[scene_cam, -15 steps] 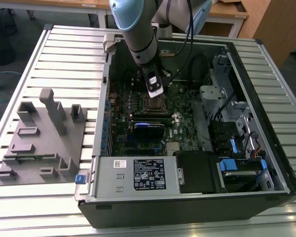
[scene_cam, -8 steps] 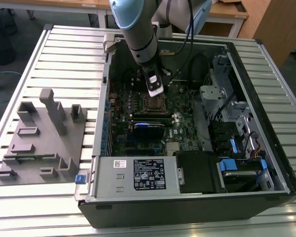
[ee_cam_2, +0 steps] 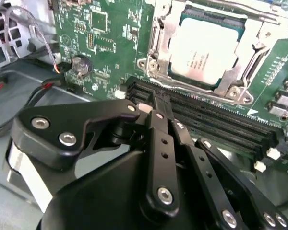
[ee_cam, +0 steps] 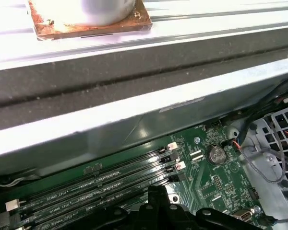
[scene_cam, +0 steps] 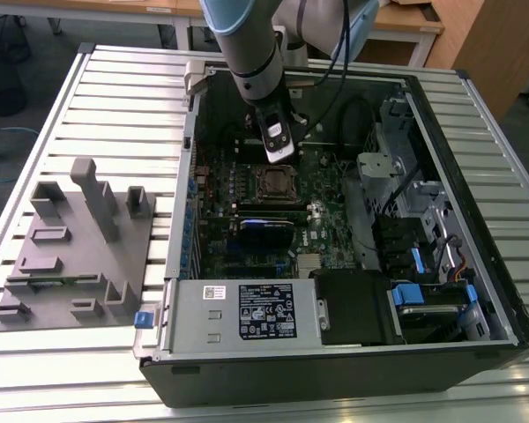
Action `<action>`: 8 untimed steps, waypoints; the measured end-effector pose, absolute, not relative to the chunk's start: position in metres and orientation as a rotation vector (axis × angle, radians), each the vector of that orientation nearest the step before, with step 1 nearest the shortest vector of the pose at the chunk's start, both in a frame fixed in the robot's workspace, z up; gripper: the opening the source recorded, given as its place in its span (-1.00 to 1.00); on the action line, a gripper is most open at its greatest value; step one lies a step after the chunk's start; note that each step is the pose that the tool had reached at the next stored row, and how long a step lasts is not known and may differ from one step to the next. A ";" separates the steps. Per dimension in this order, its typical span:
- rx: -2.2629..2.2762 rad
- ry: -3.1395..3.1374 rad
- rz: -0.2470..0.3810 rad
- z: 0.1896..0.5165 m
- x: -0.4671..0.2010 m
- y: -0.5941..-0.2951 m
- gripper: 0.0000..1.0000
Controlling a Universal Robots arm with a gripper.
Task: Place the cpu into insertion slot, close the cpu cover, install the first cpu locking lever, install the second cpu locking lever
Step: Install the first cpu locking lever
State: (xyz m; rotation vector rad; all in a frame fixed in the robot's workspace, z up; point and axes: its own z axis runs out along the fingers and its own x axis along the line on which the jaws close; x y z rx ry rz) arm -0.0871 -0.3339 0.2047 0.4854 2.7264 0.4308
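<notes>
Open computer case (scene_cam: 476,291) lies on its side on the slatted surface (scene_cam: 123,97), green board facing up. The insertion slot (ee_cam_2: 216,15) sits near the middle of the board. The cpu (ee_cam_2: 204,48) is seated in it, pale metal top up and lying flat. The cpu cover (ee_cam_2: 159,45) is down over the chip, its silver frame bordering all four sides and the chip showing through the square window. Whether the locking levers are latched cannot be made out. In the exterior view the gripper (scene_cam: 280,152) hangs off the arm (scene_cam: 247,44) just beyond the slot's far edge, close above the board and clear of the cover. In the second wrist view the gripper (ee_cam_2: 153,106) is over the long black memory slots (ee_cam_2: 206,120), which run alongside the insertion slot. The jaws look drawn together at the tips with nothing between them. A round coin battery (ee_cam_2: 80,66) sits on the board past the end of the memory slots, away from the insertion slot, with red and black wires beside it. The first wrist view has the same memory slots (ee_cam: 86,191) and battery (ee_cam: 214,154), with the case's metal side wall (ee_cam: 134,129) rising behind them. A grey parts fixture (scene_cam: 70,238) stands on the surface outside the case, well apart from the insertion slot, on the exterior view's left.
</notes>
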 end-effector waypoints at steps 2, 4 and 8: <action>0.485 2.727 0.428 0.205 -0.087 -0.334 -0.80; 0.482 2.738 0.395 0.205 -0.087 -0.334 -0.80; 0.478 2.771 0.295 0.205 -0.085 -0.334 -0.80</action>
